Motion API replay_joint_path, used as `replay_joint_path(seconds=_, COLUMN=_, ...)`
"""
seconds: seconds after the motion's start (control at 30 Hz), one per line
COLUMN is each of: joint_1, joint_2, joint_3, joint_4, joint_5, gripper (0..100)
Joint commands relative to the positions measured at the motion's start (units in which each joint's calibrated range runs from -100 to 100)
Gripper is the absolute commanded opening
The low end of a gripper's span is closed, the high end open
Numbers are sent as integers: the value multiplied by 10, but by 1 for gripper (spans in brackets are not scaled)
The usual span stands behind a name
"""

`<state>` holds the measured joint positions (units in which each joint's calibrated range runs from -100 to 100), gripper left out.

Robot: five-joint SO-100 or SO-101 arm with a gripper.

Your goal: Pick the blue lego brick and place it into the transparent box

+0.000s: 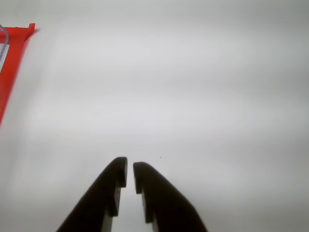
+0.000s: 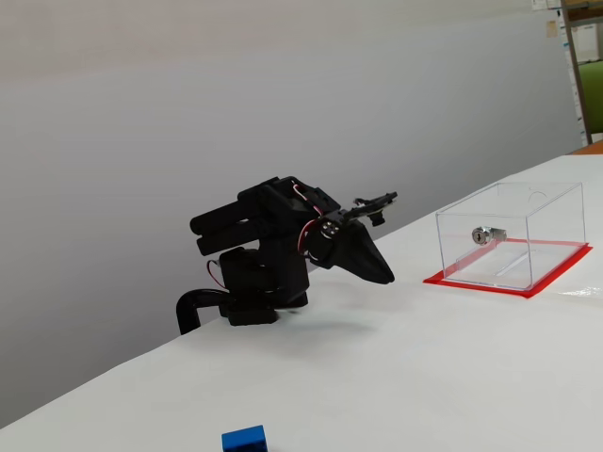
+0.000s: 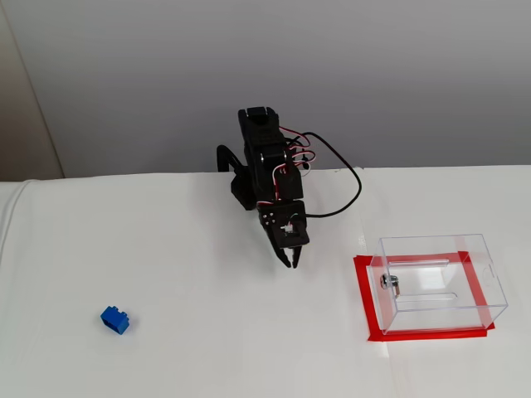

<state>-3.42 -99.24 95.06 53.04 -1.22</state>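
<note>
The blue lego brick (image 3: 115, 319) lies on the white table at the left, far from the arm; it also shows at the bottom edge in a fixed view (image 2: 244, 440). The transparent box (image 3: 438, 283) with a silver lock (image 3: 389, 283) and red base rim (image 3: 363, 290) stands at the right; it also shows in a fixed view (image 2: 511, 235), and its red rim corner enters the wrist view (image 1: 14, 53). My gripper (image 3: 293, 260) hangs folded low near the arm's base, between brick and box. Its jaws are nearly together and hold nothing, as the wrist view (image 1: 130, 169) shows.
The black arm base (image 3: 249, 178) stands at the table's back edge with loose wires (image 3: 332, 170) looping to its right. A grey wall is behind. The white table (image 3: 207, 348) stretches around the brick and the box.
</note>
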Motion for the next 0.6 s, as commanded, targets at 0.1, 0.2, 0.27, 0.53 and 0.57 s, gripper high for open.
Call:
replay_joint_path(seconds=0.1, joint_1=-39, joint_2=79, joint_3=-70, joint_4=-1, joint_5=-1, gripper=1)
replay_joint_path(seconds=0.2, joint_1=-47, joint_2=132, joint_3=-124, joint_4=-1, joint_5=-1, gripper=1)
replay_joint_path(seconds=0.27, joint_1=-48, joint_2=169, joint_3=-168, joint_4=-1, joint_5=-1, gripper=1)
replay_joint_path(seconds=0.53, joint_1=-43, joint_2=328, joint_3=-354, joint_4=-1, joint_5=-1, gripper=1)
replay_joint_path(seconds=0.57, joint_1=-43, joint_2=351, joint_3=-378, joint_4=-1, joint_5=-1, gripper=1)
